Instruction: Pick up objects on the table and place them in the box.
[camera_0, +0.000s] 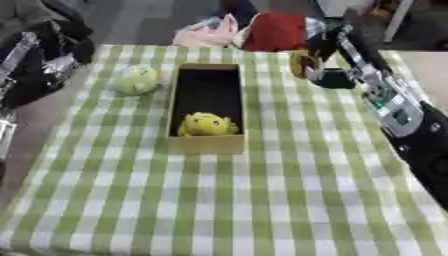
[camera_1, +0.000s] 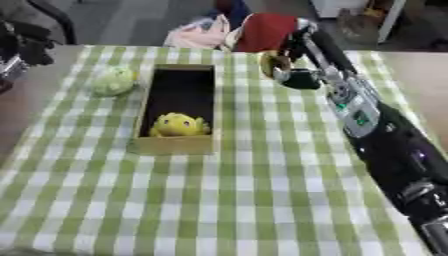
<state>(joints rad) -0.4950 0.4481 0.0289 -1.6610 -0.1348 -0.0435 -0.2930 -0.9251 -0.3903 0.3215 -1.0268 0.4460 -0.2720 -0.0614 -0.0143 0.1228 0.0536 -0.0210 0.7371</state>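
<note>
Box (camera_0: 206, 145) mid-table (camera_0: 262, 210) w/ plush (camera_0: 207, 124) in near end; round toy (camera_0: 136, 80) just left; right hand (camera_1: 293, 75) at far right.

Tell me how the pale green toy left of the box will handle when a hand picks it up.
The pale green toy looks rounded and plush, so it will probably squash rather than stay stiff. It seems light for its bulk. Its round shape may let it roll on the checked cloth if nudged towards the box.
</note>
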